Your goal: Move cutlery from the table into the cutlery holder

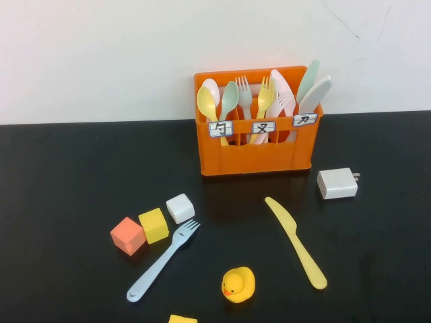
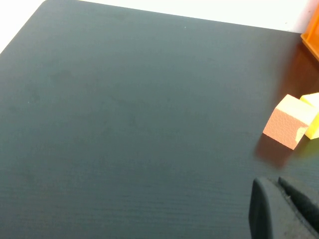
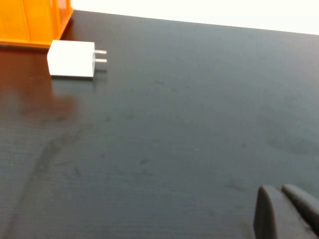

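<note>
Fork (image 1: 163,260) and knife (image 1: 296,242) lie on the table (image 1: 60,182), in front of the cutlery holder (image 1: 256,156). Left gripper (image 2: 285,209) and right gripper (image 3: 286,211) hover above bare table, both with jaws closed and holding nothing.

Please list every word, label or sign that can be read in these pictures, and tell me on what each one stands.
"勺": white label on the left compartment of the orange cutlery holder.
"叉": white label on the middle compartment.
"刀": white label on the right compartment.
White charger block: no print can be seen.
Blue fork, yellow knife, rubber duck: no text.
Left gripper and right gripper, low over bare table: no markings.
</note>
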Motion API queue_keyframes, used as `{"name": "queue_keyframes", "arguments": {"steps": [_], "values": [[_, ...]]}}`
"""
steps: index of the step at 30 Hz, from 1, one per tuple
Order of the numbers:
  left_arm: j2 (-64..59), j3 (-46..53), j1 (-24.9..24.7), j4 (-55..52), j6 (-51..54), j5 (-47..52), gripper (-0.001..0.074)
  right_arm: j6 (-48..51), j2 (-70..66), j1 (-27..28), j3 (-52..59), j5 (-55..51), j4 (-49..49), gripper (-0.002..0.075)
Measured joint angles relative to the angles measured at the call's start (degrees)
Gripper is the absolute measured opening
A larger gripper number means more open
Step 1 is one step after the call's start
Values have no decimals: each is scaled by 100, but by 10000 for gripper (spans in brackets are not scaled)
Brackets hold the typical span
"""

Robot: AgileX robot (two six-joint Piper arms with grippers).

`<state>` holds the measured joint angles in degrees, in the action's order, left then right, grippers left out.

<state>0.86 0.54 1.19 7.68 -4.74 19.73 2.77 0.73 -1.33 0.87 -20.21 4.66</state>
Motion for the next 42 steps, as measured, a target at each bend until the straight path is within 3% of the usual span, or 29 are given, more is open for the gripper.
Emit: {"name": "queue_keyframes", "arguments": {"steps": [27, 32, 42], "values": [[0, 30, 0, 100, 69, -155, -1, 10, 0, 0, 30, 145, 490, -2], [0, 60, 0, 466, 68, -1126, -1, 21, 0, 0, 74, 965, 743, -2], [0, 60, 0, 871, 6, -4516, -1, -368, 0, 0, 74, 4491, 1031, -2]]}}
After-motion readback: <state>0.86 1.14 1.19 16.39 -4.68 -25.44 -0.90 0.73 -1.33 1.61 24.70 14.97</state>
